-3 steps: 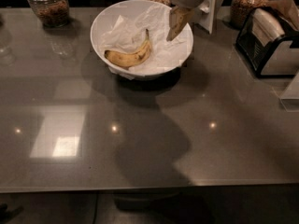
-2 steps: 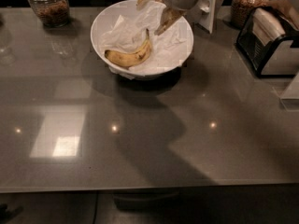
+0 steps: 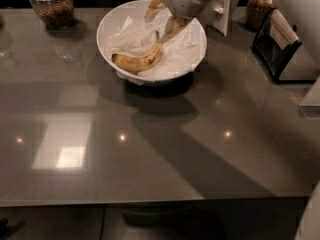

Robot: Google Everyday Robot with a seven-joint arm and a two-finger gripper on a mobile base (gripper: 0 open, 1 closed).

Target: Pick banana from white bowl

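Camera view: tool [image 3: 163, 18], fingers [image 3: 172, 28] apart, tilts down into white bowl [image 3: 103, 34] beside banana [image 3: 139, 62].

**Surface finishes**

White bowl [image 3: 101, 31]: glossy, smooth. The paper [image 3: 134, 36] lining it is crumpled and matt. Banana [image 3: 140, 62]: matt yellow skin with brown spots. Table [image 3: 150, 154]: polished grey, mirror-like. Jar [image 3: 51, 6]: clear glass. Gripper [image 3: 164, 16]: smooth pale shell, tan fingers spread, above the bowl's far side.

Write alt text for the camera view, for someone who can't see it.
A robot's open hand hangs over the far side of a white bowl, just above the stem end of a yellow banana lying on crumpled paper inside. The bowl sits on a grey table, a glass jar to its left.
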